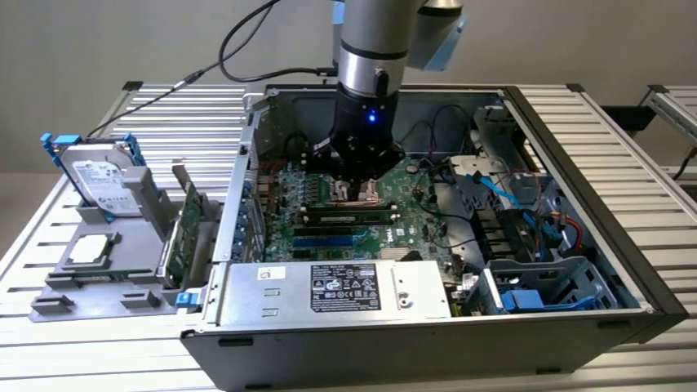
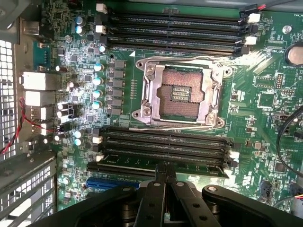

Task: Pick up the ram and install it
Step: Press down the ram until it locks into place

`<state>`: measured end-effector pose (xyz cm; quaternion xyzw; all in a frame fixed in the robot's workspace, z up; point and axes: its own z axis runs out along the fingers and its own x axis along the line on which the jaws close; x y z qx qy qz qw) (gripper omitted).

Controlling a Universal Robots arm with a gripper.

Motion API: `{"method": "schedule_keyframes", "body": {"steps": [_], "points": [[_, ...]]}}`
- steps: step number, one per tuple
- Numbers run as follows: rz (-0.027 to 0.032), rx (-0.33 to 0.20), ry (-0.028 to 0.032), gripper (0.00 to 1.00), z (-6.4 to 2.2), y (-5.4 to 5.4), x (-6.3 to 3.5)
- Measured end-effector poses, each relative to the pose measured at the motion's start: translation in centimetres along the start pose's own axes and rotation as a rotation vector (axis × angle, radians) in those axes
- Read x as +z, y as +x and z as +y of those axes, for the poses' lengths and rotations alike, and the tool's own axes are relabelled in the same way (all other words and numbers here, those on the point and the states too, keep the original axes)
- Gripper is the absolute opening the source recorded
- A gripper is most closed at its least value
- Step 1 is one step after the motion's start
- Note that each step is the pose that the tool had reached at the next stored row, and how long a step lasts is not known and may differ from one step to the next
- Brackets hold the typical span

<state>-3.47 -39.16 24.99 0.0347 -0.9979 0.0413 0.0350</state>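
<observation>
Silver-grey arm, black gripper, blue light.

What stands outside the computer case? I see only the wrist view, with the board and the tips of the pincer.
Observer: A grey holder stands beside the case, on the exterior view's left.
Operator: Does it hold anything?
Observer: Yes, a hard drive with blue rails stands upright in it.
Operator: Is there anything else in it?
Observer: A broad green card stands on its edge, at the side of the holder nearest the case.
</observation>
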Motion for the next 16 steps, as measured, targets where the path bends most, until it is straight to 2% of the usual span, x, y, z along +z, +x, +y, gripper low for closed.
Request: {"method": "schedule_keyframes", "body": {"steps": [5,7,16], "points": [[0.0001,0.002,-0.0004,0.11,-1.41,0.1,-0.22],[0.0,0.004,-0.0024,0.11,-1.72,0.1,-0.24],[0.0,0.004,-0.0044,0.11,-1.73,0.1,-0.24]]}}
